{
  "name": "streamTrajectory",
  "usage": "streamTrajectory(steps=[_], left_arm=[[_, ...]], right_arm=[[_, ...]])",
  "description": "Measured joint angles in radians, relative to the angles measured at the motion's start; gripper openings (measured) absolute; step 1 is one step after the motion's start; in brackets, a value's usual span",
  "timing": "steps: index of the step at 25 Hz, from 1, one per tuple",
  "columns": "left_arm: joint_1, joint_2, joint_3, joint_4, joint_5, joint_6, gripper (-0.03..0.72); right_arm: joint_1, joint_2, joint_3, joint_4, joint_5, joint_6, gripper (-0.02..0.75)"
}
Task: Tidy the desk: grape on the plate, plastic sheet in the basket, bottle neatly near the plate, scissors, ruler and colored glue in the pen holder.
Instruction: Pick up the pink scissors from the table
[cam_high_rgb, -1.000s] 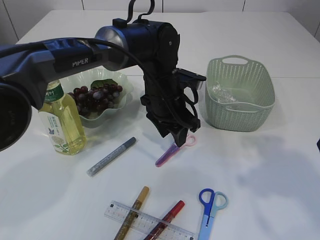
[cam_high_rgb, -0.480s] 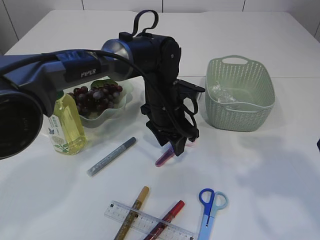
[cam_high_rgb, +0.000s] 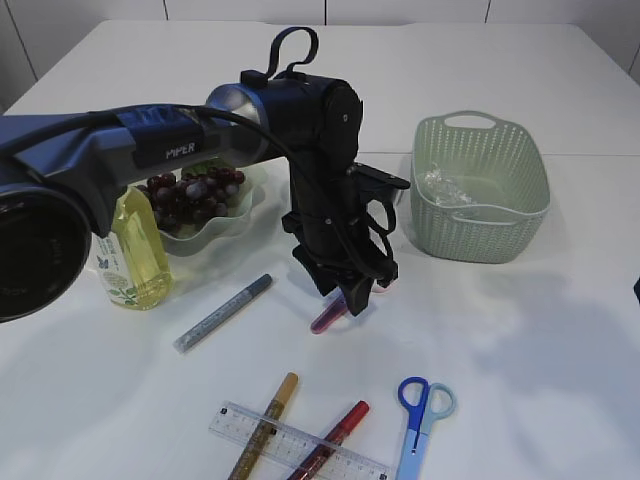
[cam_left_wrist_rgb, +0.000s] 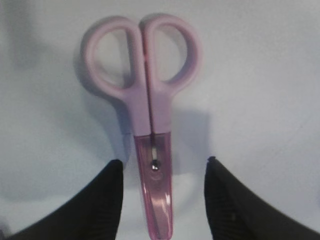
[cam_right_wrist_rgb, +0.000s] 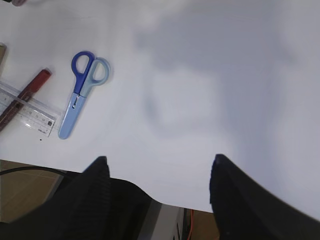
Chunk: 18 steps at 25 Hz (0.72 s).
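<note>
Exterior view, from the left edge of the white desk (cam_high_rgb: 560, 330): a bottle (cam_high_rgb: 130, 248) of yellow liquid stands upright just beside a pale green scalloped plate (cam_high_rgb: 240, 205) that holds a bunch of dark grapes (cam_high_rgb: 190, 195). In front of them a grey glue pen (cam_high_rgb: 222, 313) lies at a slant. At the near edge a clear ruler (cam_high_rgb: 298, 440) lies across a gold glue pen (cam_high_rgb: 264, 425) and a red glue pen (cam_high_rgb: 332, 437). At centre the left arm (cam_high_rgb: 300, 110) reaches down over the pink scissors (cam_high_rgb: 326, 318), its left gripper (cam_high_rgb: 352, 300) low above them and hiding all but the blade end. The left wrist view shows those scissors closed and flat on the desk, handle loops away from the camera and the translucent sheathed blade lying between the two dark fingertips (cam_left_wrist_rgb: 100, 200), which stand wide apart on either side without touching it. Right of centre, blue scissors (cam_high_rgb: 420, 408) lie closed near the front edge. Further right and well back, a green basket (cam_high_rgb: 480, 235) holds the crumpled plastic sheet (cam_high_rgb: 445, 188). In the right wrist view the right gripper (cam_right_wrist_rgb: 157, 190) hangs spread wide above bare desk, holding nothing, well apart from the blue scissors.
</note>
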Motion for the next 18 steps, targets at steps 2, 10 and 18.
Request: streamTrajectory(steps=[2,10,18], left_arm=[[0.0,0.0,0.0,0.0,0.0,0.0,0.384],[0.0,0.008,0.0,-0.002,-0.003,0.004,0.384],[0.0,0.008,0.0,-0.021,-0.003,0.008,0.375]], right_arm=[[0.0,0.0,0.0,0.0,0.0,0.0,0.491],[0.0,0.0,0.0,0.0,0.0,0.0,0.491],[0.0,0.0,0.0,-0.002,0.0,-0.002,0.491]])
